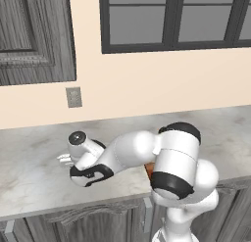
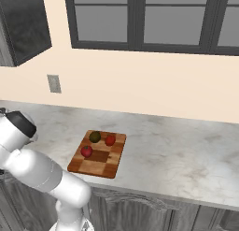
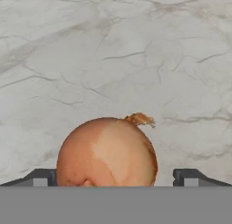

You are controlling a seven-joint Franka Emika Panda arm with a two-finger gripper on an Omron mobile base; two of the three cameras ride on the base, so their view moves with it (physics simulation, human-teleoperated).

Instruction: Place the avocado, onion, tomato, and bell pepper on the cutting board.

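In the hand view the onion [image 3: 107, 153], a pale orange-tan ball with a dry tuft on top, rests on the marble counter. My gripper [image 3: 115, 178] is open, with one fingertip on each side of the onion and a gap on the right. The left base view shows the gripper [image 1: 63, 159] low over the counter at the left, at the end of the outstretched arm. The checkered wooden cutting board [image 2: 105, 168] lies near the counter's front edge. On it sit the dark green avocado [image 2: 94, 136] and two small red fruits [image 2: 110, 140] [image 2: 86, 151]. I cannot tell the tomato from the bell pepper.
The marble counter [image 1: 29, 172] runs along a cream wall with a grey outlet plate [image 1: 74, 97] and a dark-framed window [image 2: 140, 19]. A dark upper cabinet [image 1: 34, 35] hangs at the left. To the right of the board is bare counter [image 2: 186, 155].
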